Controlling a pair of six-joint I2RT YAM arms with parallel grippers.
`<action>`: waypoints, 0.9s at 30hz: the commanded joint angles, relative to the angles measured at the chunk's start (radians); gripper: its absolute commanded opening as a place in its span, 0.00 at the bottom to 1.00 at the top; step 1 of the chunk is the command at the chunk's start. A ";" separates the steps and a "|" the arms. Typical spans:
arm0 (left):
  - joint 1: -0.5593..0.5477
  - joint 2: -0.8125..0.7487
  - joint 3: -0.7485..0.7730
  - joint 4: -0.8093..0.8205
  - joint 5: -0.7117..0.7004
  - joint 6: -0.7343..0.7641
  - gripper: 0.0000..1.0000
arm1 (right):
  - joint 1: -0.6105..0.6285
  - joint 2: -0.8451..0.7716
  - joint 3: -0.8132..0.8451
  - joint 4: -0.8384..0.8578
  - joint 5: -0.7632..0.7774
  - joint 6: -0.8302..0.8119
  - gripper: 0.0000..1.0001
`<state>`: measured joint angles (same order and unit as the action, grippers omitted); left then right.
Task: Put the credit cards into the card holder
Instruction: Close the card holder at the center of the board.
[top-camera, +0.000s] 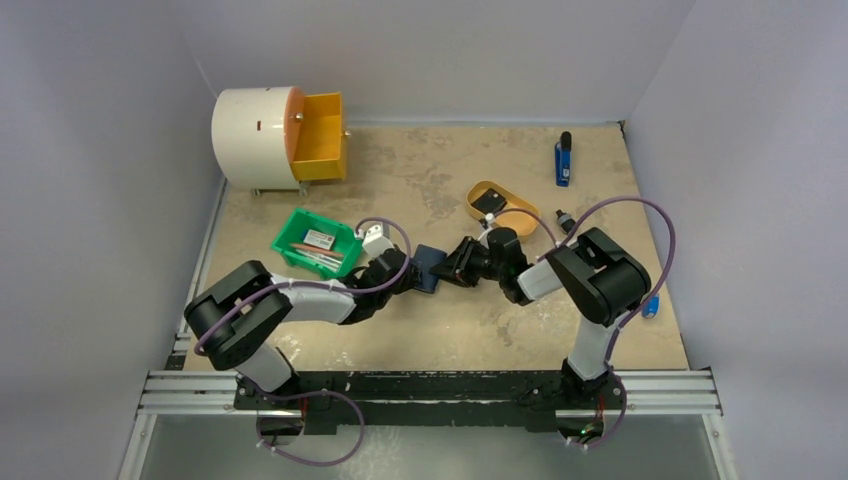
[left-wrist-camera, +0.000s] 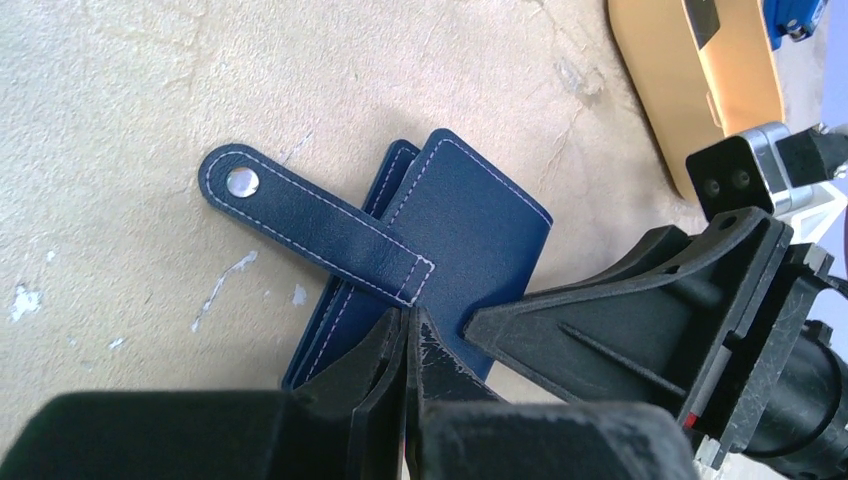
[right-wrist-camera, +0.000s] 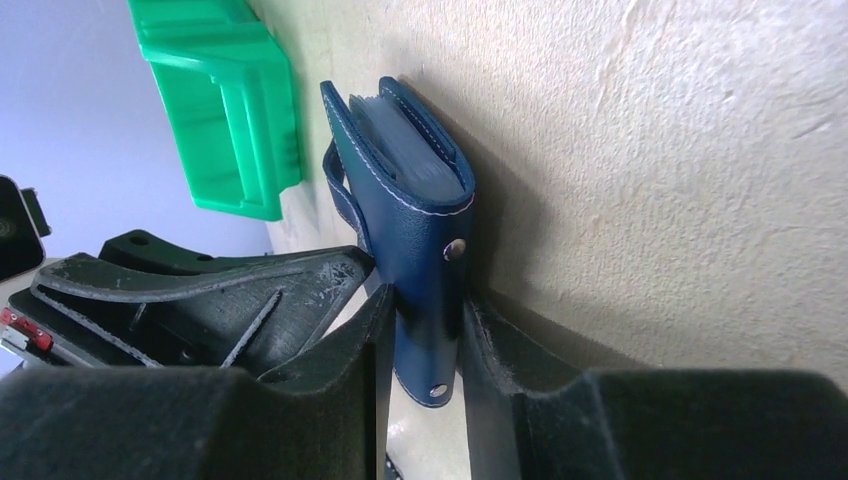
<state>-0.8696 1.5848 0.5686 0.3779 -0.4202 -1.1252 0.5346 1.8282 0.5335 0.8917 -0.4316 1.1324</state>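
Sitting between right jaws (left jaws pinching one flap): card holder (right-wrist-camera: 425, 215)

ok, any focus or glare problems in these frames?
Top external: even, soft light, no glare. Left wrist: card holder sharp, its stud glints, left fingers blurred up close. Right wrist: right fingers soft, card holder shadowing the table.

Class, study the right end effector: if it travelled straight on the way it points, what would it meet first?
The navy card holder, already between the fingers of the right end effector; the left end effector is likely next.
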 joint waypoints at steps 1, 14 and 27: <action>0.007 -0.039 -0.015 -0.195 -0.025 0.056 0.04 | 0.013 -0.007 0.050 -0.075 -0.048 -0.047 0.30; 0.006 -0.231 0.048 -0.369 -0.193 0.181 0.34 | 0.013 -0.006 0.247 -0.602 0.051 -0.382 0.29; 0.006 -0.078 0.073 -0.220 -0.115 0.204 0.36 | 0.013 0.014 0.323 -0.690 0.035 -0.492 0.29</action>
<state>-0.8661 1.5043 0.6052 0.0887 -0.5457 -0.9401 0.5488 1.8259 0.8444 0.3214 -0.4629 0.7372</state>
